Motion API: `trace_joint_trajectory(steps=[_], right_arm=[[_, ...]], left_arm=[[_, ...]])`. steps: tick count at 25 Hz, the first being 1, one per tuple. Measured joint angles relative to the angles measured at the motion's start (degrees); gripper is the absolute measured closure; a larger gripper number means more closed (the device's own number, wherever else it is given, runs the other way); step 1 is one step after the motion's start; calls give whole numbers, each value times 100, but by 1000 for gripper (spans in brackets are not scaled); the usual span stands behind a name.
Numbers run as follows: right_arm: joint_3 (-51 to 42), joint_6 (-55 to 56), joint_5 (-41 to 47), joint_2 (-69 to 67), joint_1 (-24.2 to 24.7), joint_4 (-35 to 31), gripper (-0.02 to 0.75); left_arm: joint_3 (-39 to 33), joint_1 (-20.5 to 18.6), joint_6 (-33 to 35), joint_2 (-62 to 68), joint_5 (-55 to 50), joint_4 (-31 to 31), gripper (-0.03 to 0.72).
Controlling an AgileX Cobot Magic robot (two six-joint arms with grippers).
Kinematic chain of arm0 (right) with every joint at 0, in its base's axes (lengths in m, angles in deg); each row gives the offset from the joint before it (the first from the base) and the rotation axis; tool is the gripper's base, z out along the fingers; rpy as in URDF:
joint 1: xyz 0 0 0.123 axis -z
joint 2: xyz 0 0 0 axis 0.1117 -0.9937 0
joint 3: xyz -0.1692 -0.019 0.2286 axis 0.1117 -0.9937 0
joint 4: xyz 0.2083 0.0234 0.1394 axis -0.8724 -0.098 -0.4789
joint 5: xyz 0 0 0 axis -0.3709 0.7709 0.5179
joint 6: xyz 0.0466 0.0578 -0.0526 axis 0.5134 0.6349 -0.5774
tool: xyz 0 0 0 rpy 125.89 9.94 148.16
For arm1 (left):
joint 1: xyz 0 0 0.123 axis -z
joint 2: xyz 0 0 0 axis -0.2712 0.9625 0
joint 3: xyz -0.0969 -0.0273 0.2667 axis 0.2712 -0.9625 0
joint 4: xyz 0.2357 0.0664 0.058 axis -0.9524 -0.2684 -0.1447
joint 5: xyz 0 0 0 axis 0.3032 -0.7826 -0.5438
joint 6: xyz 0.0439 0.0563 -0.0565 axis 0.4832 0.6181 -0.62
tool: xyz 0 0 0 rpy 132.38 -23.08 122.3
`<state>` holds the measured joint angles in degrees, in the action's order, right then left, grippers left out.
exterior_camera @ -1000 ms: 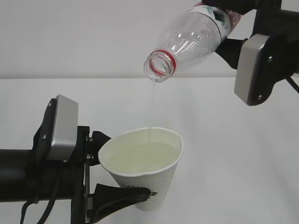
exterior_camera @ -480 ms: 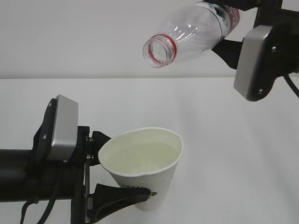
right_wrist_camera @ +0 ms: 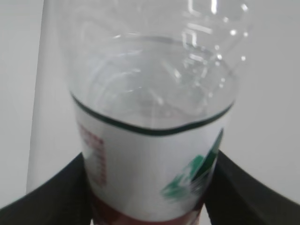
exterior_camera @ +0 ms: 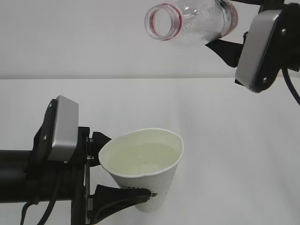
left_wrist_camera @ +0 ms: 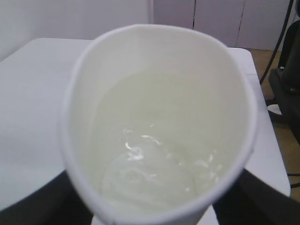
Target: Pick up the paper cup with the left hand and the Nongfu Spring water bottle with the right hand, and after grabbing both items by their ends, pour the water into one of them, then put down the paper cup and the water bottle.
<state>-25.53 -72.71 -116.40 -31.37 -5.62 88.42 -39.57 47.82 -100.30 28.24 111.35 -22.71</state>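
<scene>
Now the paper cup (exterior_camera: 143, 168) sits low in the exterior view, held off the white table (exterior_camera: 234, 154), a bit tilted, rim slightly squashed to an oval. The water (left_wrist_camera: 150, 164) fills it well up, pale and glinting in the left wrist view. The left hand (exterior_camera: 101, 180) is pinching the cup at its lower end, one black finger on each side of the wall; the finger edges show dark at the bottom corners of the left wrist view.

Nongfu Spring water bottle (exterior_camera: 192, 21) is high at the top of the exterior view, up and to the right of the cup, well apart from it. It lies roughly level, open mouth with red neck ring facing left and toward the camera. No stream is falling from it. Looks near empty; can't tell if a little is left inside. Right hand (right_wrist_camera: 150, 197) is clamped on the bottle's labelled end, fingers flanking the red-and-white label in the right wrist view.

Step judged: pour is done, put-down phase is in hand. The next move calls for lowering both to the table, cup kept level since it's quite full and the wall is soft, bottle turned upright first, then letting go.
</scene>
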Motion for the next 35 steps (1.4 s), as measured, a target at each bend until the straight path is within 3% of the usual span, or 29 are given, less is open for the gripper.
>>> trace_joint_trajectory(steps=[35], right_arm=[[0,3546,-48,0,0,129,259]], left_arm=[[0,0,0,0,-36,0,177]])
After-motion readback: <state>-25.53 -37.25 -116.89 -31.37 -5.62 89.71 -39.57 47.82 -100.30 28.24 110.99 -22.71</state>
